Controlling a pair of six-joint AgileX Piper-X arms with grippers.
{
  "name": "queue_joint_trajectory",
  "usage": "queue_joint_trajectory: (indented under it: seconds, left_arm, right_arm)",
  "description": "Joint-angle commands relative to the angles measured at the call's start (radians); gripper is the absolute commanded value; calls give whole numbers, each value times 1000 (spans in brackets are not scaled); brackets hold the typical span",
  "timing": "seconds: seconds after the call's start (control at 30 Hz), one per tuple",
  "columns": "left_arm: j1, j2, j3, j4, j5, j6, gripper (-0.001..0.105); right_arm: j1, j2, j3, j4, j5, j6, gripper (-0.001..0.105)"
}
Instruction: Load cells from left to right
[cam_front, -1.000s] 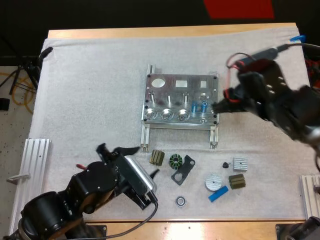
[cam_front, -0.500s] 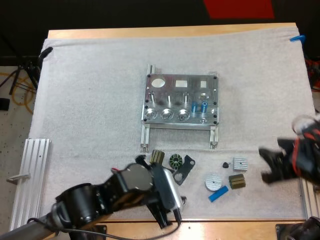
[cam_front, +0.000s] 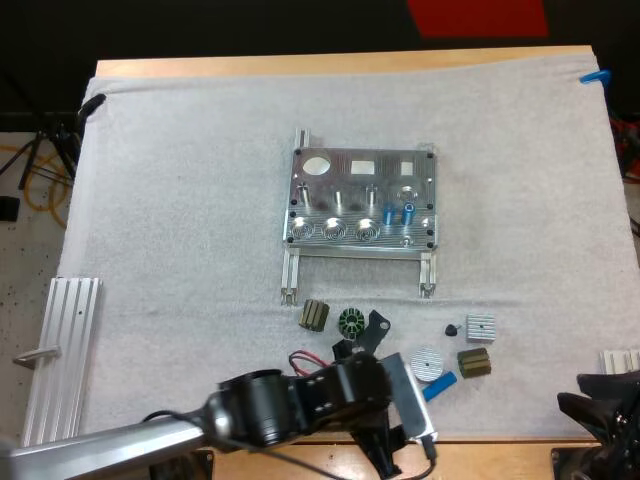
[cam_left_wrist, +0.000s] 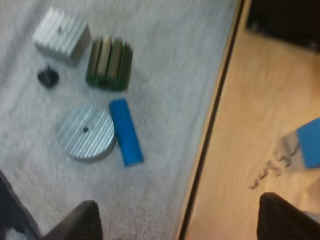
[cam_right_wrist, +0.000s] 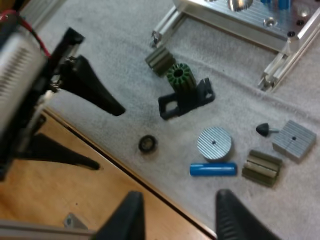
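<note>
The metal fixture (cam_front: 360, 200) sits mid-mat with two blue cylinders (cam_front: 397, 212) standing in its front right slots. One loose blue cylinder (cam_front: 437, 387) (cam_left_wrist: 126, 131) (cam_right_wrist: 213, 169) lies near the mat's front edge, beside a ribbed silver disc (cam_left_wrist: 86, 132). My left gripper (cam_front: 405, 450) (cam_left_wrist: 180, 220) hangs open over the front edge, just short of that cylinder, holding nothing. My right gripper (cam_front: 592, 396) (cam_right_wrist: 177, 220) is open and empty at the table's front right corner. In the right wrist view the left gripper (cam_right_wrist: 75, 120) stands at the mat's edge.
Loose parts lie in front of the fixture: a ribbed olive block (cam_front: 314, 315), a green stator (cam_front: 350, 322), a black bracket (cam_front: 372, 335), a small black knob (cam_front: 451, 329), a silver block (cam_front: 481, 327), another olive block (cam_front: 474, 363), a bearing ring (cam_right_wrist: 146, 144). An aluminium rail (cam_front: 62, 360) lies front left.
My left arm has swung right along the front edge to the loose blue cylinder. My right arm has pulled back from the fixture to the front right corner.
</note>
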Motion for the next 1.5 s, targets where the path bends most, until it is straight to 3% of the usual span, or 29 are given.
queue_joint_trajectory:
  seconds: [0.0, 0.23, 0.37, 0.63, 1.03, 1.1, 1.2, 1.33, 1.47]
  left_arm:
    - [-5, 30, 0, -21, -3, -15, 64]
    - [-5, 218, 0, -99, 31, -15, 64]
    - [-5, 294, -2, -147, 26, -15, 64]
    - [-3, 401, -2, -208, 12, -32, 64]
    - [57, 514, -36, -248, 4, -28, 64]
    - [67, 535, -57, -248, 7, -28, 64]
    - [77, 566, -98, -243, 37, -18, 64]
    - [76, 611, -146, -193, 71, -10, 51]
    - [76, 646, -164, -135, 71, -4, 43]
  right_arm:
    - [2, -2, 16, 33, -14, -15, 26]
    - [2, 0, 110, 38, -10, -23, 8]
    - [2, 0, 123, 38, 41, -23, 6]
    - [2, 0, 123, 38, 284, -23, 6]
    - [2, 0, 123, 38, 301, -19, 7]
    - [2, 0, 123, 38, 301, -19, 7]
    - [2, 0, 123, 38, 301, -19, 18]
    - [2, 0, 123, 38, 301, -19, 36]
    - [2, 0, 123, 38, 301, -19, 39]
